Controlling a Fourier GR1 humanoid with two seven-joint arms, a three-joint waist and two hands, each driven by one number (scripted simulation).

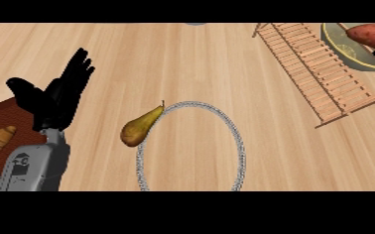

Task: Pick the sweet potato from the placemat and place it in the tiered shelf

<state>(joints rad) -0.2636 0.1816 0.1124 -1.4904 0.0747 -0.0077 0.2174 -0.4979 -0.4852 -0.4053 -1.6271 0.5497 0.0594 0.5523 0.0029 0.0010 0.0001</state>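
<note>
Steeply from the head view, the left hand point(55, 103) rests at the left edge, its fingers point(76, 69) straight and open, pointing up, holding nothing. The right hand does not show. The reddish sweet potato point(363, 33) sits at the upper right, cut by the edge, over a round grey-green dish point(343, 49) just beside the wooden tiered shelf point(313, 67). Mid-surface point(183, 64), a pear point(141, 127) touches the left rim of a beaded ring point(239, 148).

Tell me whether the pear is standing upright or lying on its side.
Lying on its side: the pear shows its full length on the counter, stem toward the upper right.
</note>
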